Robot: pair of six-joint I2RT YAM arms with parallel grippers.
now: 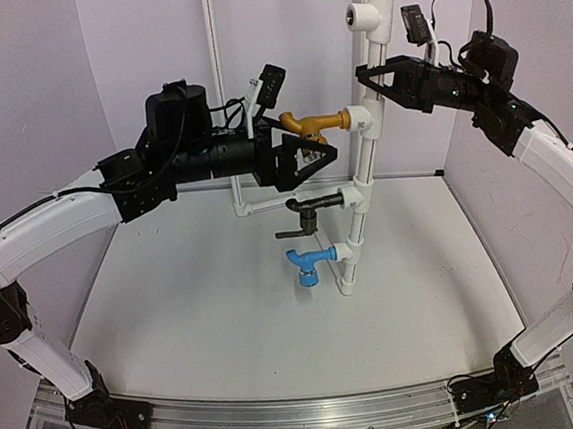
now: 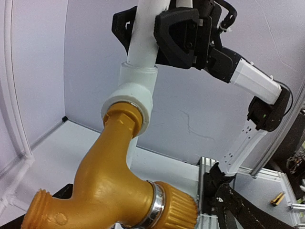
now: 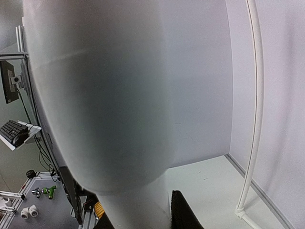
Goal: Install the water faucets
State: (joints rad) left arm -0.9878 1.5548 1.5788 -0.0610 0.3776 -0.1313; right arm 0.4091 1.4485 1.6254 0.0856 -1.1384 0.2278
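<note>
The right hand [image 1: 371, 74] pinches the upright white pipe [image 1: 364, 162], probably to steady it, while the left hand [image 1: 312, 158] stands spread at the brass-gold faucet [image 1: 319, 123], which sits in its white fitting [image 1: 359, 120] on that pipe

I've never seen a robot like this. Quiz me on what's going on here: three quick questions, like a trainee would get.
1. Order the three faucets on the pipe by colour, top to bottom.
2. True or false: the right gripper is shut on the pipe.
3. Fill in: the left gripper stands open at the ___ faucet.

Key
1. gold faucet, black faucet, blue faucet
2. True
3. gold
</note>
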